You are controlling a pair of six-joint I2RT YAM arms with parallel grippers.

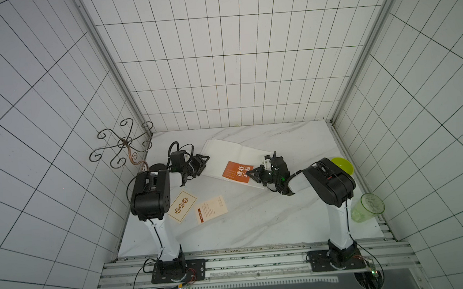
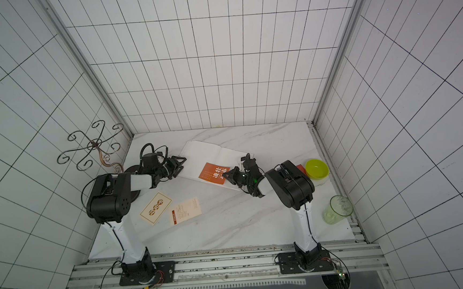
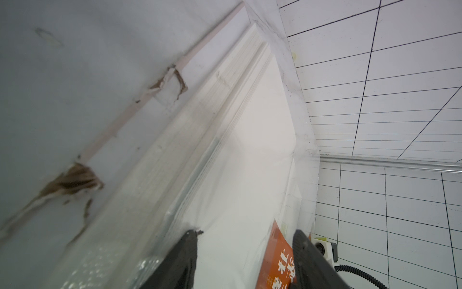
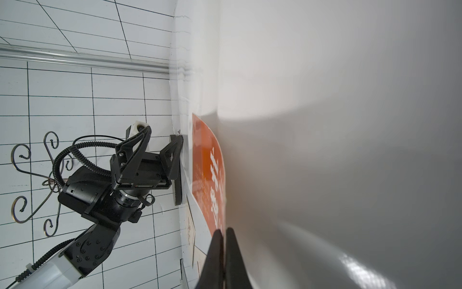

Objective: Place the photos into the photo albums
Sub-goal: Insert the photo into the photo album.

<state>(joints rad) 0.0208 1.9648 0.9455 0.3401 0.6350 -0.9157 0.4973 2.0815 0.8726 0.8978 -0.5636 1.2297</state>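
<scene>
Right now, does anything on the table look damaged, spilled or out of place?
The album's cover edge looks torn, with brown board showing through; nothing looks spilled. Only a red card lies apart from the rest, partly hidden behind the right arm, beside the yellow-green bowl; the cream cards lie near the left arm.

Lighting bright, diffuse, from overhead. Both top views sharp centrally; tiled walls (image 1: 40, 94) bow outward toward frame edges. Arms (image 1: 162, 233) cast soft, faint shadows on the table (image 1: 244, 228). Left wrist view: foreground smeared, out of focus. Right wrist view: album page (image 4: 325, 75) half in shadow, glare patch at its near end, blurred.
</scene>
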